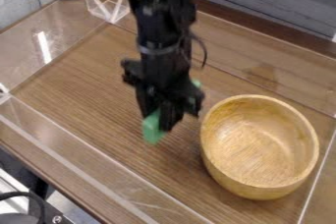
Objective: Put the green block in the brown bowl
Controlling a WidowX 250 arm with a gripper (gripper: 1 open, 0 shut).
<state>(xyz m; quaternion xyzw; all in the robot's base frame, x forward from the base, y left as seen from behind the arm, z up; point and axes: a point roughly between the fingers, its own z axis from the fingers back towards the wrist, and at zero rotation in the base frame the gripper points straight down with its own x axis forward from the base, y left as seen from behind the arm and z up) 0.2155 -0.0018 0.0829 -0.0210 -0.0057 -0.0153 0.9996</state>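
Now we see the gripper (159, 120) pointing straight down, left of the brown bowl (260, 144), with its jaws clenched on the green block (156, 127). We find the block hanging from the black fingers, clear of the wooden table (79, 100), its lower end poking out below them. It sits just beside the bowl's left rim without touching it. Further right, we see the bowl resting upright on the table, nothing in it.
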